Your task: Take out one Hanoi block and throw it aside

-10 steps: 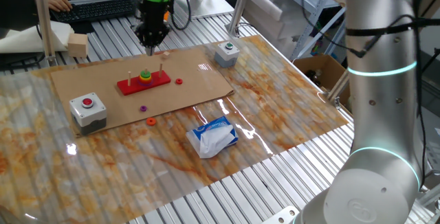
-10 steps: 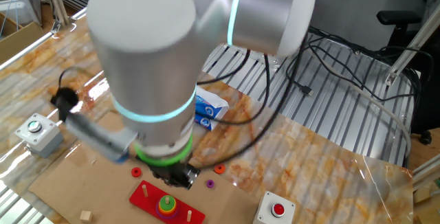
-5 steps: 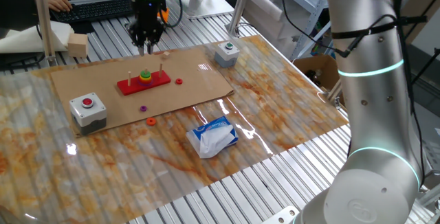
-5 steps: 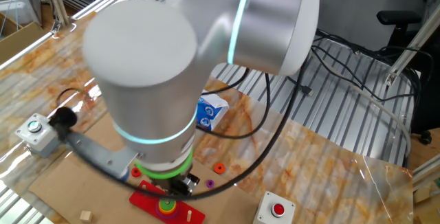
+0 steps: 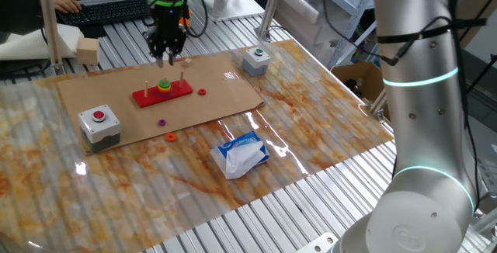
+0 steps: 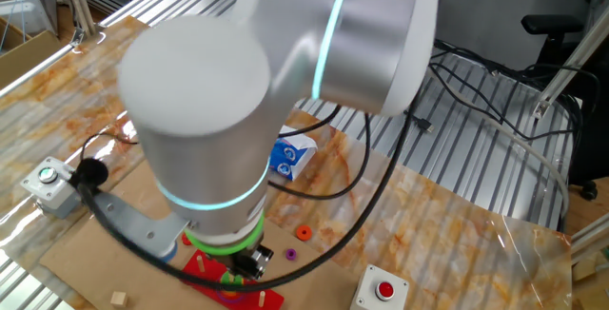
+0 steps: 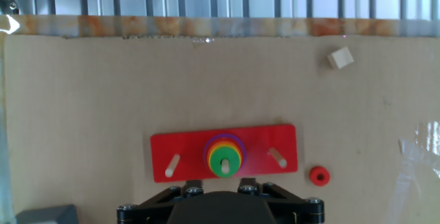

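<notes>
The red Hanoi base (image 5: 161, 92) lies on the cardboard sheet (image 5: 225, 90), with a stack of coloured rings (image 5: 165, 85) on its middle peg and bare pegs on either side. In the hand view the stack (image 7: 225, 158), green ring on top, sits just ahead of my fingers (image 7: 194, 183). My gripper (image 5: 166, 53) hangs above the stack, open and empty. In the other fixed view the arm hides part of the base (image 6: 226, 278).
A loose red ring (image 7: 317, 176) lies right of the base; purple (image 5: 161, 122) and orange (image 5: 170, 136) rings lie nearer the front. A red-button box (image 5: 99, 123), a green-button box (image 5: 255, 60), a tissue packet (image 5: 241, 154) and a small wooden cube (image 7: 340, 58) are nearby.
My gripper has come down a little. Nothing on the table has moved.
</notes>
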Motion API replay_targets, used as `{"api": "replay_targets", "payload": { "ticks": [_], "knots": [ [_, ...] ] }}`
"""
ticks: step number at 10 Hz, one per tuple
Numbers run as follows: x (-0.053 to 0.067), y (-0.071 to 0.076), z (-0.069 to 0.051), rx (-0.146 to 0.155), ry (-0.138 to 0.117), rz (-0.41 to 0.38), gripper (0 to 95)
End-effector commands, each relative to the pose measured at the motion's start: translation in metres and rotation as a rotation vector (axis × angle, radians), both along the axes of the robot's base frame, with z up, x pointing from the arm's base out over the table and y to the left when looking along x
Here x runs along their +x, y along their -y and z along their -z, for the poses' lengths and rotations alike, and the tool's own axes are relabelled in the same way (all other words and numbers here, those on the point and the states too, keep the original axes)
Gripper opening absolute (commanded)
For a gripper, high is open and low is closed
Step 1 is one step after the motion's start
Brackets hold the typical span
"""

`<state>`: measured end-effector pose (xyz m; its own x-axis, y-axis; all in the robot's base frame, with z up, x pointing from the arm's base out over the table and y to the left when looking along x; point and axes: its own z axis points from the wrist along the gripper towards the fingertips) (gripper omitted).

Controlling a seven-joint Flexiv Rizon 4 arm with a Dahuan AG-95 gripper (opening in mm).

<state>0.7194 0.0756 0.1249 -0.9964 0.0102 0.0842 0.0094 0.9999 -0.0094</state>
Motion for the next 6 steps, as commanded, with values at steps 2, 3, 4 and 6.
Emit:
{"api": "replay_targets", "payload": {
  "ticks": [2,3,4,6],
  "knots": [
    [-0.001,0.001,0.006,0.003,0.010,0.003,38.0],
    [0.000,0.001,0.009,0.003,0.010,0.003,38.0],
    [0.000,0.001,0.011,0.003,0.009,0.004,38.0],
    [0.002,0.000,0.017,0.002,0.008,0.008,38.0]
  ]
}}
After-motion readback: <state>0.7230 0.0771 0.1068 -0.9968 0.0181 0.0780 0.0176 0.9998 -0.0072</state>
